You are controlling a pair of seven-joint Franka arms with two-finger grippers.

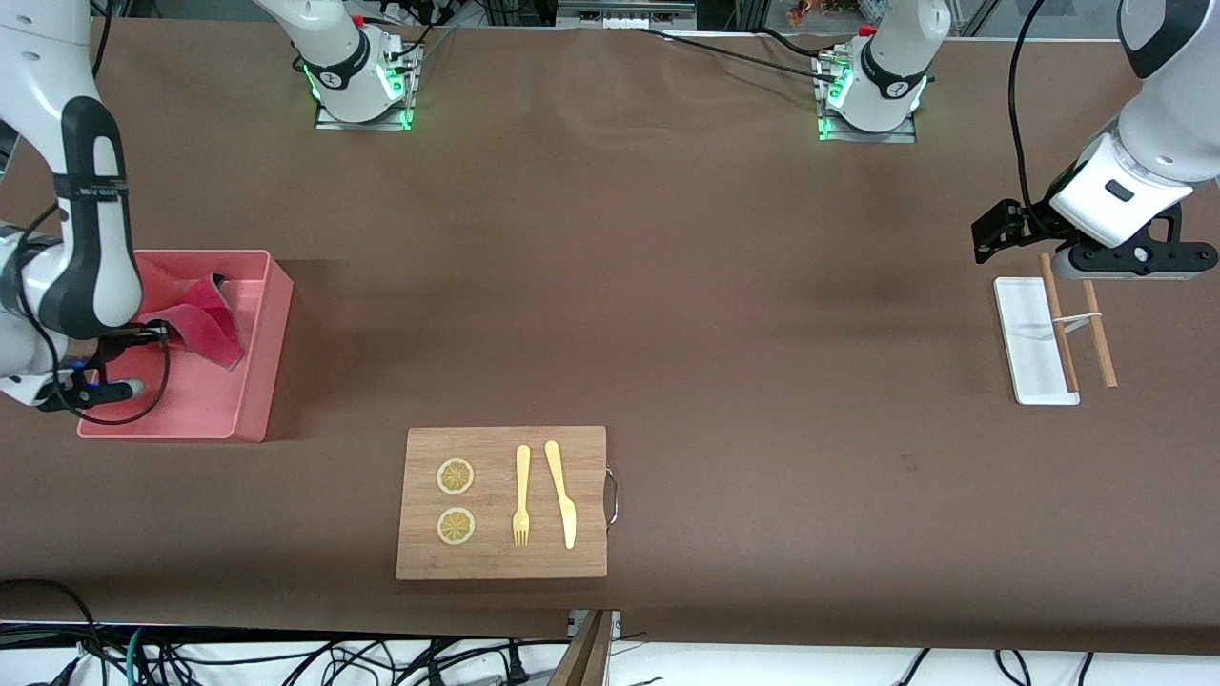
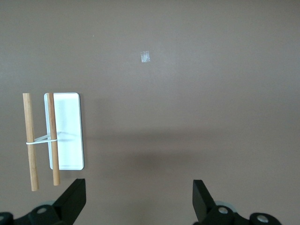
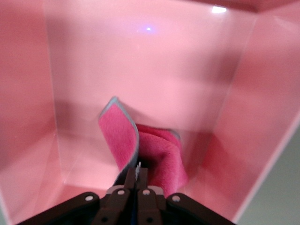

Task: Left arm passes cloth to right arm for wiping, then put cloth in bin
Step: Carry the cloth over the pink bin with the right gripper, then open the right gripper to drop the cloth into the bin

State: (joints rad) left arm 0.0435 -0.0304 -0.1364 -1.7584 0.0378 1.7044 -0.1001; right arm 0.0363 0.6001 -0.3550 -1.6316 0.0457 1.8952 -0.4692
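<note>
The crimson-pink cloth (image 1: pixel 205 319) lies crumpled inside the pink bin (image 1: pixel 255 381) at the right arm's end of the table. One fold of it stands up with its grey edge showing. My right gripper (image 1: pixel 155 333) reaches down into the bin and is shut on the cloth's edge. In the right wrist view the gripper (image 3: pixel 138 171) pinches the cloth (image 3: pixel 154 150) well above the bin's floor (image 3: pixel 93 70). My left gripper (image 1: pixel 1134 262) hangs open and empty over the table at the left arm's end. In the left wrist view the left gripper (image 2: pixel 139 192) has the tabletop with a white tray and two wooden sticks under it.
A white tray (image 1: pixel 1029 348) with two wooden sticks (image 1: pixel 1058 324) joined by a band lies under the left arm, with the tray (image 2: pixel 68 131) and sticks (image 2: pixel 30 140) also in the left wrist view. A wooden cutting board (image 1: pixel 591 448) carries two lemon slices, a fork and a knife.
</note>
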